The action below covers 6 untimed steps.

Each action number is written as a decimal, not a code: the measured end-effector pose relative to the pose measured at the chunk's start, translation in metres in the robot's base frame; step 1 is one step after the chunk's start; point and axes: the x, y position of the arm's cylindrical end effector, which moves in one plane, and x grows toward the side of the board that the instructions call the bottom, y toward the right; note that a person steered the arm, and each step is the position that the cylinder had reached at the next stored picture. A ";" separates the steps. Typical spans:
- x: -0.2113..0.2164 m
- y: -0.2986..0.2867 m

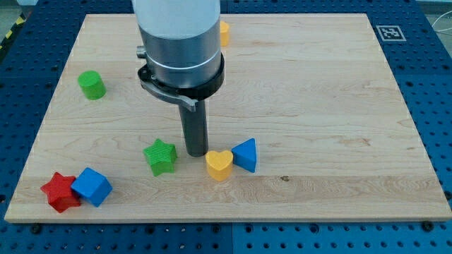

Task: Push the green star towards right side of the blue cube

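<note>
The green star (pixel 160 156) lies on the wooden board (pixel 318 106), left of centre toward the view's bottom. The blue cube (pixel 92 186) sits near the bottom left corner, touching a red star (pixel 61 191) on its left. My tip (pixel 195 153) stands just right of the green star, a small gap away, and just left of a yellow heart (pixel 219 165). The green star is up and to the right of the blue cube, well apart from it.
A blue triangular block (pixel 246 154) touches the yellow heart's right side. A green cylinder (pixel 92 85) stands at the upper left. A yellow-orange block (pixel 224 32) shows partly behind the arm at the top. An ArUco tag (pixel 389 32) marks the top right corner.
</note>
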 end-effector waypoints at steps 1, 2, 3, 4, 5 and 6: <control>-0.001 -0.006; 0.002 -0.016; 0.012 -0.024; 0.025 -0.033; 0.037 -0.040; 0.049 -0.049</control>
